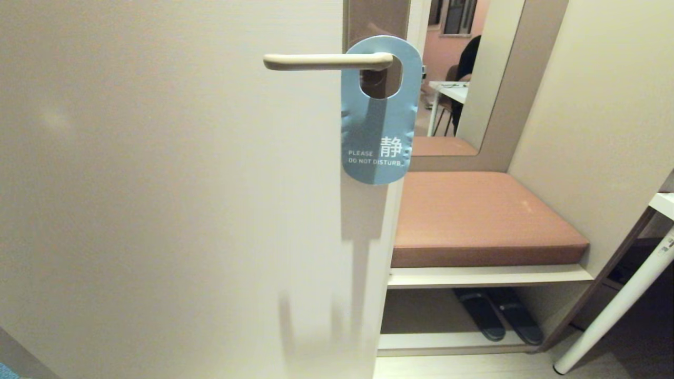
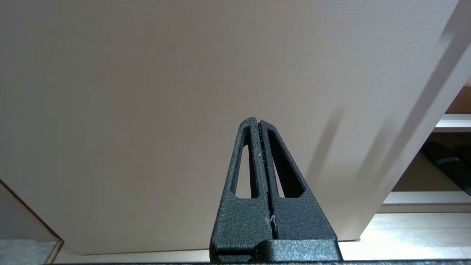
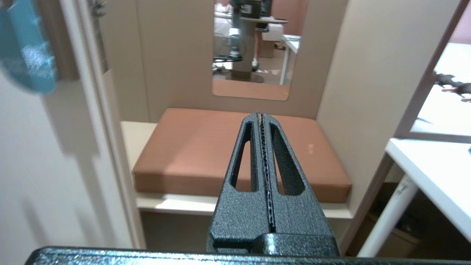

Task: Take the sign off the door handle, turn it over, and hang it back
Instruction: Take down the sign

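Observation:
The blue sign (image 1: pixel 380 121) hangs by its hole on the cream door handle (image 1: pixel 326 61), its "PLEASE DO NOT DISTURB" side facing me. The handle sits on a tall brown-grey plate (image 1: pixel 376 18) near the door's edge. Neither arm shows in the head view. My right gripper (image 3: pixel 261 115) is shut and empty, pointing at the brown bench cushion, with the sign (image 3: pixel 25 55) a blurred blue shape off to one side, well apart from it. My left gripper (image 2: pixel 256 120) is shut and empty, facing the plain door panel low down.
The cream door (image 1: pixel 158 210) fills the left. Beyond its edge is a bench with a brown cushion (image 1: pixel 474 216), a mirror (image 1: pixel 463 68) above it and dark slippers (image 1: pixel 497 313) beneath. A white table leg (image 1: pixel 616 310) slants at the far right.

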`<state>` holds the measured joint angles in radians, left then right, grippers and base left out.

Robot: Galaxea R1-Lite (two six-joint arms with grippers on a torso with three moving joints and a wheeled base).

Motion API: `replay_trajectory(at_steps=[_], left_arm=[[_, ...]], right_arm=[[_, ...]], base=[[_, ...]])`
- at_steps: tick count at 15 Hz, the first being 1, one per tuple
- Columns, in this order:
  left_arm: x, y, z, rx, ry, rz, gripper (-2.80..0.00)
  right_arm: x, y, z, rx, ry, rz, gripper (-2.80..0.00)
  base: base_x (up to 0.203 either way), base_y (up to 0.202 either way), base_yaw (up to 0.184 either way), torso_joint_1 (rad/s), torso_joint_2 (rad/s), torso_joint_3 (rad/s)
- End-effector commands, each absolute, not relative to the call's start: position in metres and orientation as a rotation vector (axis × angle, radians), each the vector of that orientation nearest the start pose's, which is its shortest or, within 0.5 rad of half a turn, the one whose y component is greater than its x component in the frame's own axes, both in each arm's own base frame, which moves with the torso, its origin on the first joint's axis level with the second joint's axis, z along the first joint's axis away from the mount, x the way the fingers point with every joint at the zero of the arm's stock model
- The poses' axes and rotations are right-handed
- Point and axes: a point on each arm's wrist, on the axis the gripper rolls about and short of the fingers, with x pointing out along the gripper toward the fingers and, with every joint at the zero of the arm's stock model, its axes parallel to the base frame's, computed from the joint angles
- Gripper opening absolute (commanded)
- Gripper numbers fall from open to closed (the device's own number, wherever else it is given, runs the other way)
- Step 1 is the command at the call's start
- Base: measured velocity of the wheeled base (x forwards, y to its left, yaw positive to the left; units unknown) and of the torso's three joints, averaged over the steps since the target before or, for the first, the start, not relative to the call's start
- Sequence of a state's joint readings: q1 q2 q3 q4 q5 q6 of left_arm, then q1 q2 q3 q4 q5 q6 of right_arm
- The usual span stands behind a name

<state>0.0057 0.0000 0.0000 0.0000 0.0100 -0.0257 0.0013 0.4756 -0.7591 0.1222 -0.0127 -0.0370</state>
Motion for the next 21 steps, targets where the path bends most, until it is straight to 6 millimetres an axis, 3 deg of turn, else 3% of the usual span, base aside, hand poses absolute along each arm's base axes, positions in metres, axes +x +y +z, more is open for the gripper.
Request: replay_trajectory(at_steps=[1,5,8,13,16,21], left_arm=[[-0.023,0.0,0.075,-0.026,0.0,0.017,-2.8],[-0.023,0.0,0.075,-0.026,0.0,0.017,-2.8],[-0.023,0.0,0.075,-0.026,0.0,0.017,-2.8],[-0.023,0.0,0.075,-0.026,0.0,0.017,-2.8],[-0.023,0.0,0.075,-0.026,0.0,0.017,-2.8],[-0.023,0.0,0.075,-0.026,0.0,0.017,-2.8]], right_arm=[[0.008,0.0,0.292,-0.039,-0.103,-0.018,-2.8],[0.052,-0.001,0.304,-0.036,-0.033,-0.031,-2.8],[0.102,-0.001,0.306,-0.034,-0.003,-0.035,-2.8],[0.163,-0.001,0.289,-0.023,0.087,-0.017,-2.8],[0.173,0.004,0.288,-0.016,0.085,0.202,-2.8],[0.18,0.015,0.279,0.02,0.114,0.741,-2.8]], base=[[0.0,0.0,0.0,0.0,0.0,0.0],[0.0,0.0,0.0,0.0,0.0,0.0],[0.0,0.0,0.0,0.0,0.0,0.0],[0.0,0.0,0.0,0.0,0.0,0.0],[0.0,0.0,0.0,0.0,0.0,0.0],[0.0,0.0,0.0,0.0,0.0,0.0]])
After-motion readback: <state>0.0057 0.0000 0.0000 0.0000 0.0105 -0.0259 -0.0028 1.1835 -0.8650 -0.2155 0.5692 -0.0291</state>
